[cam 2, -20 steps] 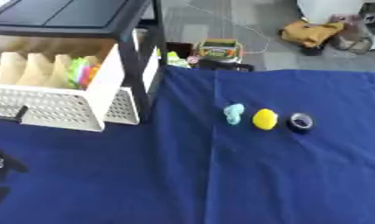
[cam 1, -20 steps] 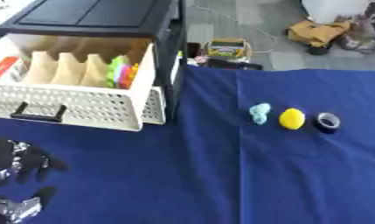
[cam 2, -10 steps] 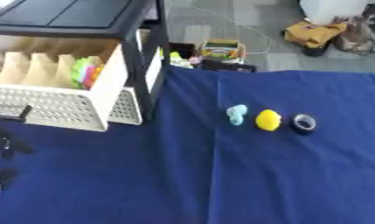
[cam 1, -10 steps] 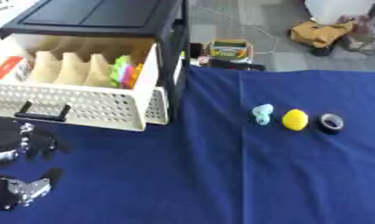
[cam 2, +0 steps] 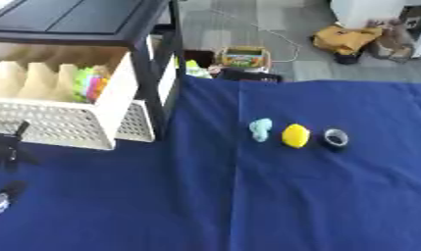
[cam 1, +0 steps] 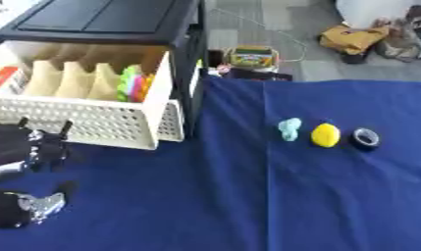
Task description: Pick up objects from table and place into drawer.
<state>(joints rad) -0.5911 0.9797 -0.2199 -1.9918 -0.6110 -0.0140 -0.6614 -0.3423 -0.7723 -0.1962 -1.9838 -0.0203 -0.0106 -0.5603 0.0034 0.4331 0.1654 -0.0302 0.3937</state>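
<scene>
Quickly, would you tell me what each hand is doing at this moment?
Left hand: by the open drawer's front; fingers too blurred to tell open or shut.
Right hand: not in view.

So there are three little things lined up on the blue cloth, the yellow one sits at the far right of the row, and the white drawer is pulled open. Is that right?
Not quite. The yellow object sits in the middle of the row, between the pale teal object on its left and the dark ring on its right, as the left eye view shows. The rest holds: three things lie on the blue cloth and the white drawer is pulled open.
</scene>
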